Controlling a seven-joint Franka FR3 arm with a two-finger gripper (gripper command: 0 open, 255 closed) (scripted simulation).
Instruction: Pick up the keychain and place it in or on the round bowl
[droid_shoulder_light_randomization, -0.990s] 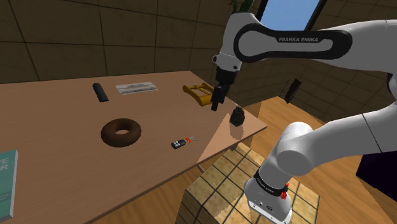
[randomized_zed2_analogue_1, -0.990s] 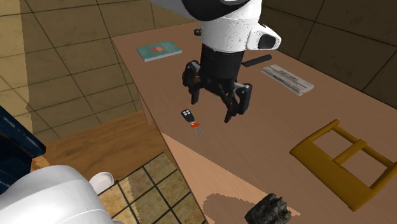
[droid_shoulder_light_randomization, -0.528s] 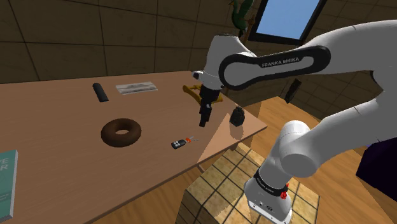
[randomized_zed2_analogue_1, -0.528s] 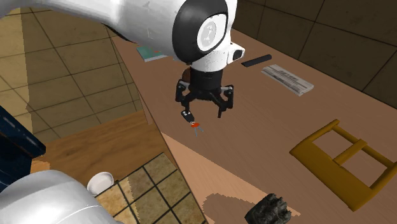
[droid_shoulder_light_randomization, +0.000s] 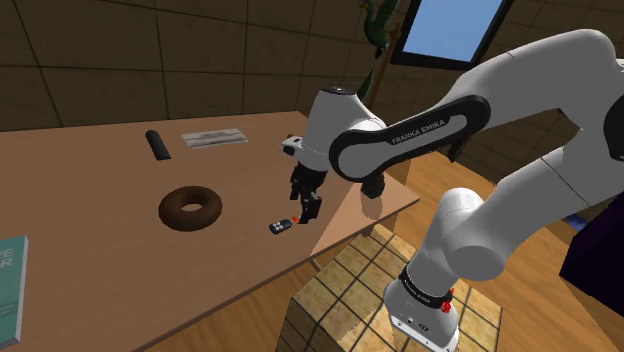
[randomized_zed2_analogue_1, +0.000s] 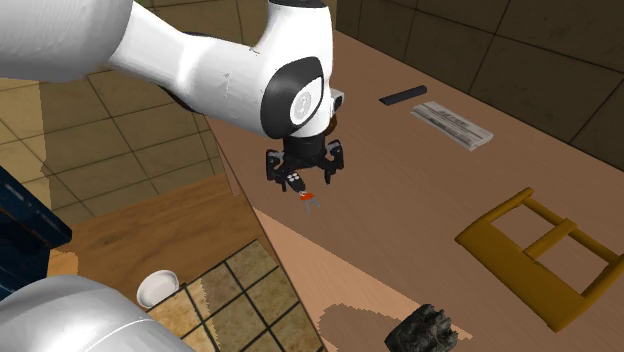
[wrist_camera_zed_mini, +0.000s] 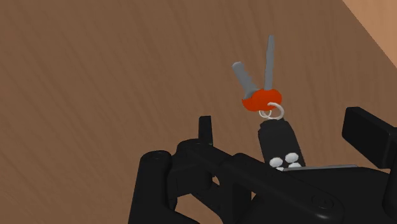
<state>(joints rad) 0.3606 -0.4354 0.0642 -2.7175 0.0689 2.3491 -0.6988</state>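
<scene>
The black gripper (droid_shoulder_light_randomization: 303, 213) (randomized_zed2_analogue_1: 300, 178) (wrist_camera_zed_mini: 283, 127) hangs low over the brown wooden table (droid_shoulder_light_randomization: 100, 190) (randomized_zed2_analogue_1: 400, 200) (wrist_camera_zed_mini: 95, 76), close to the table's edge nearest the stand. Its two fingers are spread apart. The keychain (droid_shoulder_light_randomization: 280, 227) (randomized_zed2_analogue_1: 306, 195) (wrist_camera_zed_mini: 278, 142) lies flat on the table right there. It has a black fob with little white buttons, a small ring, a red bit and two grey keys. The fob sits between the two fingers, but they do not touch it. The donut (droid_shoulder_light_randomization: 168, 210) is a dark brown ring. It sits farther in from that edge, apart from the keychain. Near the table's far edge lie a black bar (droid_shoulder_light_randomization: 157, 144) (randomized_zed2_analogue_1: 403, 95) and a flat grey paper (droid_shoulder_light_randomization: 214, 138) (randomized_zed2_analogue_1: 452, 124).
</scene>
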